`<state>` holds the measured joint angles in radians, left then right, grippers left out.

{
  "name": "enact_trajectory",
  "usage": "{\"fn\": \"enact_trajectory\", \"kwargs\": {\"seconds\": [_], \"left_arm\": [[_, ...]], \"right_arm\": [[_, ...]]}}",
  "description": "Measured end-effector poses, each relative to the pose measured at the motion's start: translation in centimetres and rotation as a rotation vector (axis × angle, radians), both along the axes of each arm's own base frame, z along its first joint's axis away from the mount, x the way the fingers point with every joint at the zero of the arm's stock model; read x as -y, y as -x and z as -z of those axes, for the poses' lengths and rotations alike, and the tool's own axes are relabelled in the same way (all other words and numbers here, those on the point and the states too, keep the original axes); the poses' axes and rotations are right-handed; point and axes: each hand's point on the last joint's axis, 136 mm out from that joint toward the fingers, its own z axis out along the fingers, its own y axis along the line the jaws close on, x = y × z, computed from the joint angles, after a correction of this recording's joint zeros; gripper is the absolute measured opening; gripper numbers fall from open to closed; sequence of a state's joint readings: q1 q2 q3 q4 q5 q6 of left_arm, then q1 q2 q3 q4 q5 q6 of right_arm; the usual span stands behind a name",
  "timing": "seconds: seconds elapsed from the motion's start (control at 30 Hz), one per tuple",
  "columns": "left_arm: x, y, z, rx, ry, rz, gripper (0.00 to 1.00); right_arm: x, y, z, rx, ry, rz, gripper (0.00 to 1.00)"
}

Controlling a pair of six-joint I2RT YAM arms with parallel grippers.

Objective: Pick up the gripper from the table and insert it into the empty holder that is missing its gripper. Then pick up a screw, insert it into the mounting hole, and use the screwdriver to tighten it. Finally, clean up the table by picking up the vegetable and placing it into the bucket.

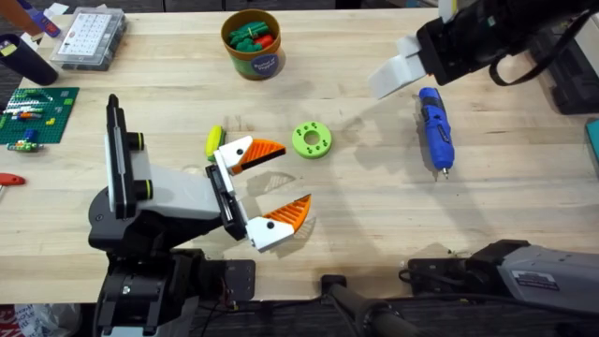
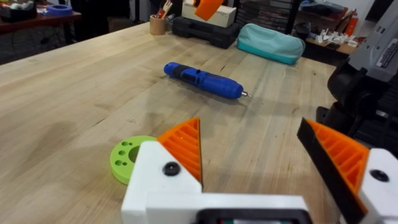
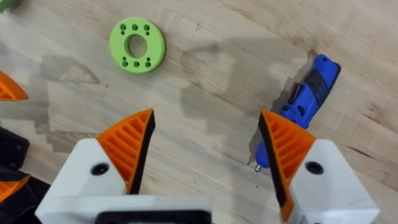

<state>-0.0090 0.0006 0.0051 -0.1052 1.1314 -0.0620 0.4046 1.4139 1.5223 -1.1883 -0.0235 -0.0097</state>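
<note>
The left end effector (image 1: 267,183) hangs low over the pale wooden surface (image 1: 374,201), in its left half, and its two white fingers with orange ribbed pads are spread wide with nothing between them. Just behind its upper finger lies the vegetable (image 1: 214,140), a small yellow and green piece resting on the surface, touching or almost touching the finger; I cannot tell which.

A little to the right of this end effector lies a bright green disc with holes (image 1: 312,140), flat on the surface. In the left wrist view the same disc is just beside the near finger (image 2: 180,149).

The blue screwdriver (image 1: 435,129) lies on its side in the right half of the surface, well apart from the disc, with its thin metal bit pointing toward the robot's side. In the right wrist view the screwdriver is seen below, beside the right finger.

The right end effector (image 3: 205,146) is raised above the surface near the screwdriver. Its orange pads are also spread apart and hold nothing.

The bucket (image 1: 253,44) stands at the far edge of the surface, left of the middle, with red and green pieces inside. A clear compartment box (image 1: 89,37) is at the far left corner, and a green building plate (image 1: 37,114) lies at the left edge.
</note>
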Motion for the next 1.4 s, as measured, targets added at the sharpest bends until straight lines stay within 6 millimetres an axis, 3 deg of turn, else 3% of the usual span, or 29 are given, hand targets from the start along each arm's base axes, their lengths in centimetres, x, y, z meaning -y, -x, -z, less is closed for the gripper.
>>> {"fn": "enact_trajectory", "kwargs": {"seconds": [0.2,0.23,0.4,0.43,0.73,1.1,1.4], "left_arm": [[0.0,0.0,0.0,-0.002,0.000,0.001,0.945],[0.0,0.0,0.0,-0.006,0.002,0.001,0.876],[0.0,0.0,0.0,-0.005,0.001,0.001,0.101],[0.0,0.0,0.0,-0.003,0.000,0.001,0.030],[0.0,0.0,0.0,-0.002,0.000,0.001,0.005],[0.0,0.0,0.0,-0.003,0.000,0.001,0.004],[0.0,0.0,0.0,-0.002,0.000,0.001,0.004]], "right_arm": [[0.0,0.0,0.0,-0.001,0.000,0.000,0.991],[0.0,0.0,0.0,-0.001,0.000,0.000,0.991],[0.0,0.0,0.0,-0.002,0.000,0.000,0.991],[0.0,0.0,0.0,-0.002,0.000,-0.001,0.991],[-1.4,0.8,-0.1,-0.036,-0.076,-0.037,0.991],[-1.6,2.2,0.1,-0.084,-0.074,-0.066,0.991],[-0.4,4.4,-3.1,0.017,-0.098,-0.069,0.991]]}}
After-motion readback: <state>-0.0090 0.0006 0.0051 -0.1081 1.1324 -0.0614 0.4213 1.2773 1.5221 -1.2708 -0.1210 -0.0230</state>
